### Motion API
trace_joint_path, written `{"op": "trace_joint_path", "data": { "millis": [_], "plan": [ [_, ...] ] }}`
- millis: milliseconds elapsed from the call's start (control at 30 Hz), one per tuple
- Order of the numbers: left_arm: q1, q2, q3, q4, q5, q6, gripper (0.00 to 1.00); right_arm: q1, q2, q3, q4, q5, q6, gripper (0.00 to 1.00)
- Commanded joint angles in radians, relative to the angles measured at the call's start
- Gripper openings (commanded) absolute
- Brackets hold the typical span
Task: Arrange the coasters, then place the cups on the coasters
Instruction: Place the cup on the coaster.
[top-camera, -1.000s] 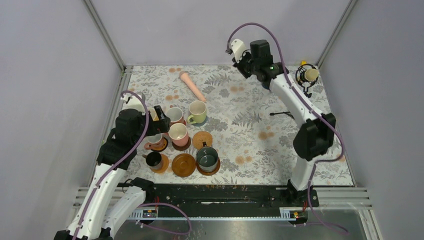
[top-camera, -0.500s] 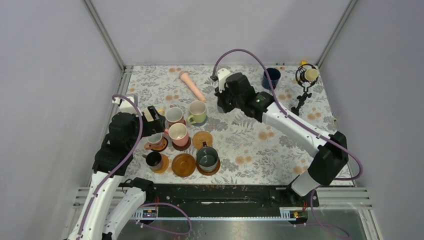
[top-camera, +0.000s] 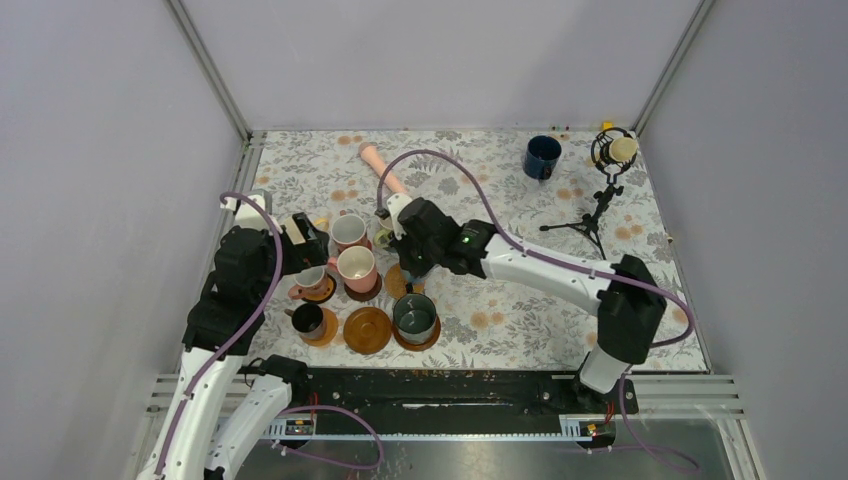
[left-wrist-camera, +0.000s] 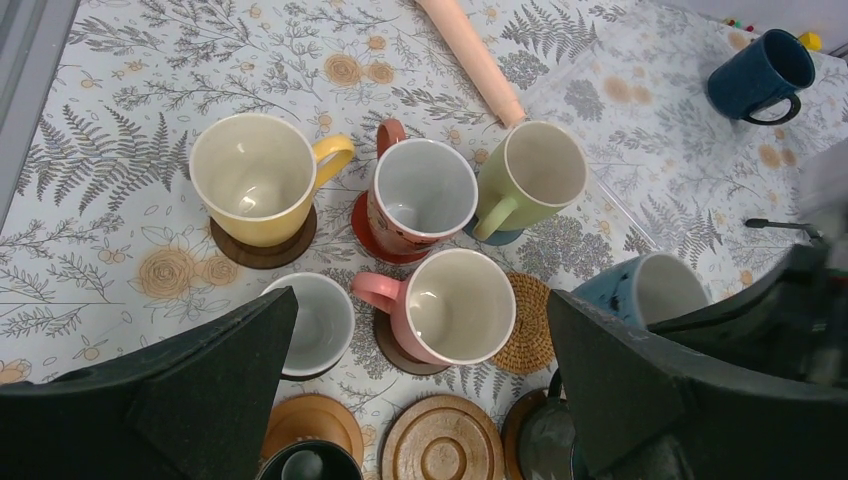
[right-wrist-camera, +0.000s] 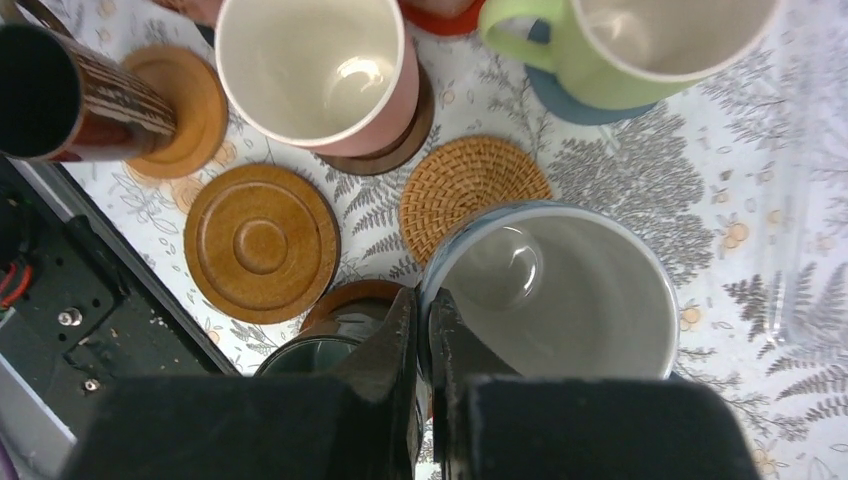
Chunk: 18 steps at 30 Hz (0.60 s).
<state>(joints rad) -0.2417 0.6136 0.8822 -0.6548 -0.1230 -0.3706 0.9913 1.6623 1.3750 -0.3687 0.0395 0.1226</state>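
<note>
A blue mug (right-wrist-camera: 560, 300) sits partly over the woven coaster (right-wrist-camera: 465, 195), its rim pinched in the closed right gripper (right-wrist-camera: 422, 330), while the left gripper (top-camera: 308, 238) hovers, jaws wide apart and holding nothing, above the other cups (left-wrist-camera: 460, 305).

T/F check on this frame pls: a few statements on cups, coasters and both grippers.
1. The right gripper has its jaws shut on the rim of the blue-grey mug. True.
2. The ridged orange wood coaster carries a mug. False: it is bare.
3. The navy mug stands on a coaster. False: it stands directly on the table, at the far right near the microphone.
4. The left gripper has its jaws open and holds nothing. True.
5. The yellow mug sits on a dark brown coaster. True.
</note>
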Motion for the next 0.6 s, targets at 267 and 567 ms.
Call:
{"op": "trace_joint_path", "data": {
  "millis": [267,567],
  "plan": [
    [0.006,-0.015,0.026,0.034,-0.026,-0.007,0.99,0.063,0.105,0.085,0.064,0.046,-0.057,0.00],
    [0.006,-0.015,0.026,0.031,-0.023,-0.007,0.99,0.063,0.124,0.091,0.097,0.050,-0.109,0.00]
  ]
}}
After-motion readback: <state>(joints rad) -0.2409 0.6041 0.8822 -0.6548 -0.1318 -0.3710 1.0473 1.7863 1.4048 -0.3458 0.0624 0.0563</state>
